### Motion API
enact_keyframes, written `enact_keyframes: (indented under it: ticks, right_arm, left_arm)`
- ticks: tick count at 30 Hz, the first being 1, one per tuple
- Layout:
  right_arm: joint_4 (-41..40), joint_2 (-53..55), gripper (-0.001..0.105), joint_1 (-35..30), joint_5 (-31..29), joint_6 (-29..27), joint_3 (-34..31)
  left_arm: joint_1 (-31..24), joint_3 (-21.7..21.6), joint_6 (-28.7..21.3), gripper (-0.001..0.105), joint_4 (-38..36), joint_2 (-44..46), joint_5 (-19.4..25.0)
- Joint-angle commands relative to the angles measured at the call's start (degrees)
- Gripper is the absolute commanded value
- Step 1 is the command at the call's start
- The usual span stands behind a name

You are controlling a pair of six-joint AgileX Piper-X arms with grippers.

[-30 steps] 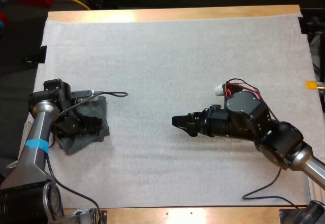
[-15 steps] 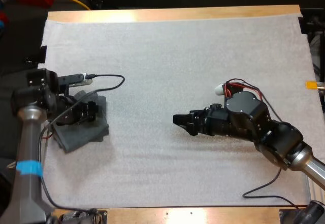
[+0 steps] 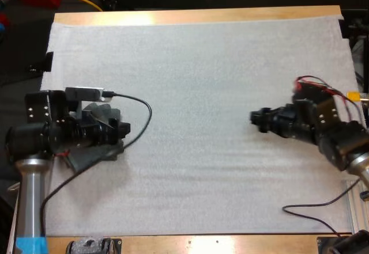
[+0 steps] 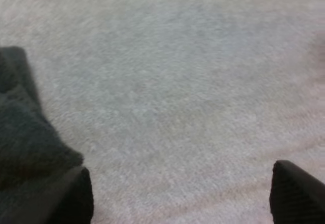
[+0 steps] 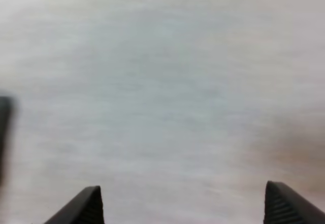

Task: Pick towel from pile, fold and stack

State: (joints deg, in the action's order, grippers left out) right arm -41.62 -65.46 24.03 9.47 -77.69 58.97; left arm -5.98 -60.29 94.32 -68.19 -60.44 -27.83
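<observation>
A dark grey-green towel (image 3: 86,157) lies on the white mat (image 3: 196,75) near its left edge, mostly hidden beneath my left arm. My left gripper (image 3: 122,129) hovers over the towel's right edge and points right. In the left wrist view the gripper (image 4: 183,183) is open over bare mat, and the towel (image 4: 25,132) lies beside one finger (image 4: 71,198). My right gripper (image 3: 256,118) sits far right over the mat, pointing left. The right wrist view shows it (image 5: 183,193) open, with only mat between its fingers (image 5: 84,206).
The mat covers nearly the whole wooden table (image 3: 196,16). A black cable (image 3: 138,121) loops from the left arm onto the mat. Another cable (image 3: 311,213) trails on the mat near the right front corner.
My right arm has drawn back to the right, away from the mat's middle. My left arm has pulled back off the towel, and its gripper now points right over the towel's edge.
</observation>
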Motion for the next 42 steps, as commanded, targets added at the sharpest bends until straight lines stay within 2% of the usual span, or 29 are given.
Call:
enact_keyframes:
  ticks: [1, 4, 7, 10, 16, 25, 32, 36, 42]
  right_arm:
    - [-2.97, 0.51, 0.063, -1.71, -0.05, -2.55, 0.35]
    - [-7.43, 0.53, 0.063, -5.25, -2.69, -6.09, 0.35]
    - [-11.26, 0.58, 0.063, -7.83, -7.05, -8.42, 0.35]
    - [-14.81, 1.03, 0.063, -10.33, -10.39, -10.20, 0.35]
    - [-18.72, 3.91, 0.063, -13.49, -15.57, -12.36, 0.35]
    - [-19.95, 12.92, 0.063, -17.85, -19.60, -18.88, 0.35]
    - [-20.11, 18.91, 0.063, -21.18, -19.56, -19.43, -1.09]
    - [-20.37, 23.64, 0.063, -21.19, -19.44, -19.47, -3.96]
    - [-20.37, 33.41, 0.063, -21.19, -19.56, -20.04, -11.21]
  left_arm:
    - [0.87, -0.25, 0.65, 0.070, 0.42, 1.31, 0.36]
    - [1.36, -0.25, 1.86, 0.070, 0.40, 3.37, 2.40]
    - [1.77, -0.25, 3.02, 0.070, 0.40, 5.52, 8.48]
    - [2.03, -0.25, 3.30, 0.070, 0.40, 7.66, 12.62]
    - [6.05, -0.25, 3.11, 0.070, 0.40, 10.60, 17.49]
    - [6.90, -0.25, 3.11, 0.070, 0.40, 15.78, 18.21]
    - [6.90, -0.25, 3.11, 0.070, -0.55, 21.00, 18.21]
    - [6.90, -0.25, 3.11, 0.070, -1.65, 25.54, 18.27]
    - [6.90, -0.25, 2.63, 0.070, -1.82, 33.24, 22.56]
